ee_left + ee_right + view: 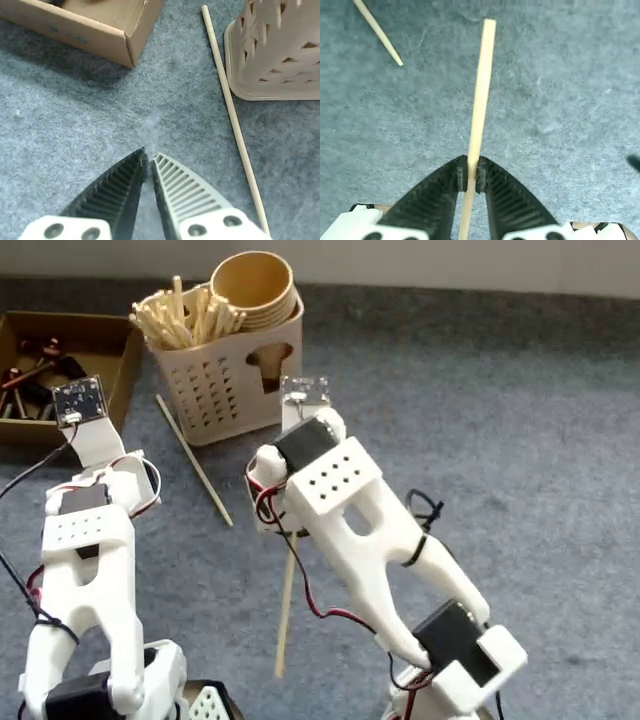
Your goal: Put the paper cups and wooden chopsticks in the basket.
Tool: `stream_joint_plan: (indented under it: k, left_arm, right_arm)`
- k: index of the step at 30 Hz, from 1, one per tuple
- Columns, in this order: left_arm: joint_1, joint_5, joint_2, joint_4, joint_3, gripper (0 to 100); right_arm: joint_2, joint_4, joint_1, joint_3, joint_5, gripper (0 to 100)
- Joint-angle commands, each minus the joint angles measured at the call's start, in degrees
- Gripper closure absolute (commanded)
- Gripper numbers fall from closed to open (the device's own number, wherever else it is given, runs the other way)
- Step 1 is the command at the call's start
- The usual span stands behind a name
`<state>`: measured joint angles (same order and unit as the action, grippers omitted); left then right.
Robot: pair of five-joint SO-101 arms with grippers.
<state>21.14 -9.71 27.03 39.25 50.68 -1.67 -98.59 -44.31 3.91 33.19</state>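
Right jaws clench one chopstick [479,100], so it can be carried to the basket [225,390], where the cups [255,285] already sit. Left jaws are clenched on nothing, just beside the other chopstick [232,120] lying on the desk [520,420].

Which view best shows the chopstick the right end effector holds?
Right wrist view: held chopstick pinched at the right end effector's tips. High view: its free length, grip hidden by the arm. Left wrist view: another chopstick beside the basket.
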Motion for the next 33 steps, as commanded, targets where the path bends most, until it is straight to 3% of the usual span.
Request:
stream_joint_plan:
  k: [1, 7, 16, 25, 30, 33]
  left_arm:
    - [0.7, 0.5, 1.6, -0.9, -0.4, 100]
    - [0.7, 0.5, 1.6, -0.9, -0.4, 100]
    - [0.7, 0.5, 1.6, -0.9, -0.4, 100]
    - [0.7, 0.5, 1.6, -0.9, -0.4, 100]
    - [0.7, 0.5, 1.6, -0.9, -0.4, 100]
    - [0.7, 0.5, 1.6, -0.9, -0.4, 100]
  right_arm:
    - [-6.3, 2.3, -0.4, -3.1, -0.5, 99.3]
    - [-19.4, 13.1, -0.2, -15.5, -0.5, 99.3]
    - [-38.4, 37.1, -0.1, -37.8, -0.5, 99.3]
    - [-52.9, 53.8, -0.1, -51.2, -0.9, 99.3]
    - [-58.5, 60.1, -0.1, -56.0, -12.5, 99.3]
    - [-61.6, 64.0, -0.1, -59.1, -13.8, 99.3]
